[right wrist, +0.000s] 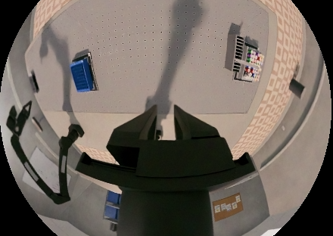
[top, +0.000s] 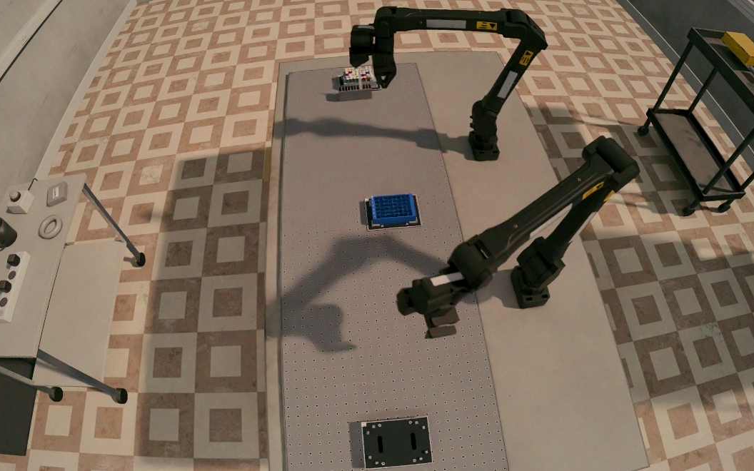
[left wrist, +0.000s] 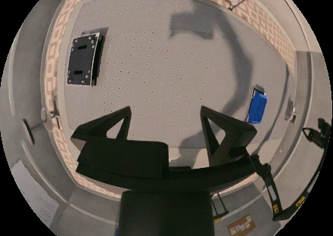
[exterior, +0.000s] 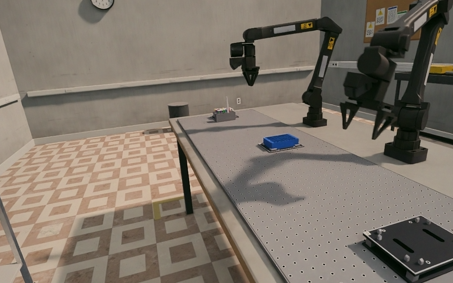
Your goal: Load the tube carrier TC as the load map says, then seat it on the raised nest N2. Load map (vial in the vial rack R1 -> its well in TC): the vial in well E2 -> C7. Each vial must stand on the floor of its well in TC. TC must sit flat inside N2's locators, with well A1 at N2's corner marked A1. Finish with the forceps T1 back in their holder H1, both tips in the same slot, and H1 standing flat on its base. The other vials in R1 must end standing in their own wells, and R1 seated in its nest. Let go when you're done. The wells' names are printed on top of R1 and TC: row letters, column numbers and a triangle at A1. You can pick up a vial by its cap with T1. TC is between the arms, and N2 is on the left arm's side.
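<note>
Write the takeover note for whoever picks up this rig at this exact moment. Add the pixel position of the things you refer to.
Left gripper (top: 442, 325) (exterior: 359, 132) (left wrist: 166, 107) (right wrist: 22, 105): jaws wide open, nothing held.
Right gripper (top: 385, 85) (exterior: 251, 85) (left wrist: 303, 129) (right wrist: 165, 106): jaws slightly apart, nothing held, above the table.
Forceps T1 (exterior: 227, 104) stand in holder H1 (exterior: 224, 116) (right wrist: 239, 48), beside rack R1 (top: 345, 78) (exterior: 221, 110) (right wrist: 256, 51). Slot not readable.
Carrier TC (top: 393, 208) (exterior: 280, 141) (left wrist: 258, 107) (right wrist: 82, 75) sits mid-table; N2 (top: 396, 442) (exterior: 418, 242) (left wrist: 82, 58) (right wrist: 32, 82) bears no carrier.
Done: no transfer visible; well labels unreadable.
Left: E2 vial to C7, TC onto N2, T1 back in H1 afterwards.

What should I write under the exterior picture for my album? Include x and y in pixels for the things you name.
Two black robot arms reach over a blue carrier (top: 393, 208) (exterior: 280, 141) (left wrist: 258, 107) (right wrist: 82, 76).
</note>
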`<state>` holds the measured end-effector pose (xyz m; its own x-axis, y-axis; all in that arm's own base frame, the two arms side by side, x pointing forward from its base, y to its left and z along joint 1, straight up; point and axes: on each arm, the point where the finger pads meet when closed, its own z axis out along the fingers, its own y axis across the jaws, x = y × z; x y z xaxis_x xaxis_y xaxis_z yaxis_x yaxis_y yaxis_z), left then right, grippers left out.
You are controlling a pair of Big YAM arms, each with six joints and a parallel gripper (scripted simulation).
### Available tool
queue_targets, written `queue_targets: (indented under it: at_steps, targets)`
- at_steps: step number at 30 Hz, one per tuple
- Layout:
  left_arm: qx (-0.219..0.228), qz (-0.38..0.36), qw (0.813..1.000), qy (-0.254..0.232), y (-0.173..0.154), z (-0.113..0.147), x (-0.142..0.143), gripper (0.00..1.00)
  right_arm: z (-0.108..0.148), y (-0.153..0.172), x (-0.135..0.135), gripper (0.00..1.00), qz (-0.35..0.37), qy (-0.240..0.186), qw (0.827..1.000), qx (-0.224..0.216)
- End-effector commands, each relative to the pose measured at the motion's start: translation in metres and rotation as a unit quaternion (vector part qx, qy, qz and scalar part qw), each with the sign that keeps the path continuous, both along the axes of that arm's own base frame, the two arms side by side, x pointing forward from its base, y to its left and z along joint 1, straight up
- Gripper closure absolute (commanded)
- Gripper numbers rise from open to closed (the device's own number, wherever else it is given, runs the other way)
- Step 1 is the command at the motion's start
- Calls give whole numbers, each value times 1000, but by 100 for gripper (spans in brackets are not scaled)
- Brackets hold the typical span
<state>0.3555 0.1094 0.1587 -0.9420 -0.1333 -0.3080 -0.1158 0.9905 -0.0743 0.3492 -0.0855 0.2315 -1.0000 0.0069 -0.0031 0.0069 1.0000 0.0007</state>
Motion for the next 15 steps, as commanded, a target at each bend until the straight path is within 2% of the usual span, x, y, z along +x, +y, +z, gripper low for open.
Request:
queue_targets:
  at_steps: [1,5,11,15]
  targets:
    - [9,-19,1000,10,0,24,15,0,13,-2,8,76,-4,-16,1000,-5]
    - [16,-39,998,51,-10,36,16,0,13,-2,8,76,-4,-16,1000,-5]
    - [21,-45,995,84,-24,56,16,0,13,-2,8,76,-4,-16,1000,-5]
    - [34,-78,989,123,-33,69,15,0,13,-2,8,76,-4,-16,1000,-5]
